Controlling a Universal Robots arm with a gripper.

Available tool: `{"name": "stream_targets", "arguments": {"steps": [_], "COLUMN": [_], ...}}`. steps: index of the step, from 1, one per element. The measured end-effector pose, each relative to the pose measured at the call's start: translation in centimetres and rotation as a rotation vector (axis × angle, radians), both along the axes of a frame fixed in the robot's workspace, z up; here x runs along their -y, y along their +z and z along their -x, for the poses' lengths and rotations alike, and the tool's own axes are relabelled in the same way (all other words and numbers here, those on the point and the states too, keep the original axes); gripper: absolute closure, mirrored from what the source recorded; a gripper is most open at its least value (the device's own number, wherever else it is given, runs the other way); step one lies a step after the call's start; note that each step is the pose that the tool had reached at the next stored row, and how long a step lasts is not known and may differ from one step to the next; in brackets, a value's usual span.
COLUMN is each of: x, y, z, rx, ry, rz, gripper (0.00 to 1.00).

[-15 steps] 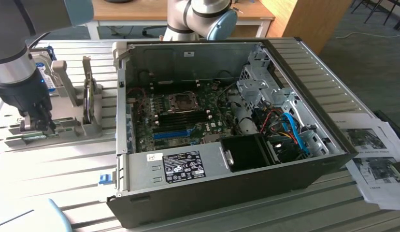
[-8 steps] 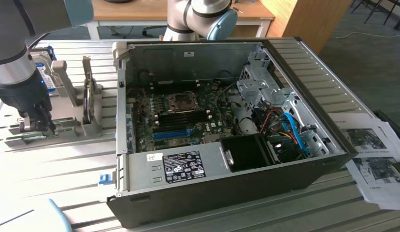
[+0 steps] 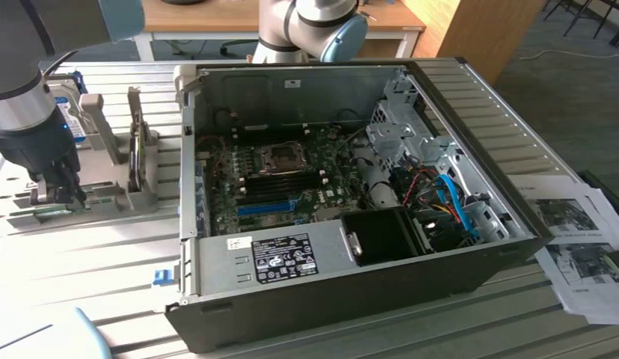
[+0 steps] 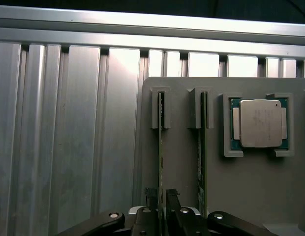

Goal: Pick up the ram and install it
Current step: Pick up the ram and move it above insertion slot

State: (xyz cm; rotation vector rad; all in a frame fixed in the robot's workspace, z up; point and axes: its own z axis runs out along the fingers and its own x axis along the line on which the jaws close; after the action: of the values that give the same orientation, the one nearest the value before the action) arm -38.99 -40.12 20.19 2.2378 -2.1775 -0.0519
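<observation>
My arm shows silver tubing with pale blue joint caps; the gripper is black, its links studded with silver screws.

Matt green circuit-board ram; grey plastic holder; ribbed metal table.
</observation>
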Motion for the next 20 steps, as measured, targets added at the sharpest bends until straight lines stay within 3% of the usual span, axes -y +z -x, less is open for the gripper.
{"name": "stream_targets", "arguments": {"steps": [5, 6, 8, 20], "x": [0.00, 0.00, 0.00, 0.00], "y": [0.00, 0.00, 0.00, 0.23], "z": [0.00, 0.00, 0.00, 0.00], "rx": [0.0000, -0.0001, 0.0000, 0.0000], "ry": [0.000, 0.000, 0.000, 0.000], "rz": [0.0000, 0.0000, 0.0000, 0.0000], "gripper": [0.81, 0.87, 0.89, 0.89]}}
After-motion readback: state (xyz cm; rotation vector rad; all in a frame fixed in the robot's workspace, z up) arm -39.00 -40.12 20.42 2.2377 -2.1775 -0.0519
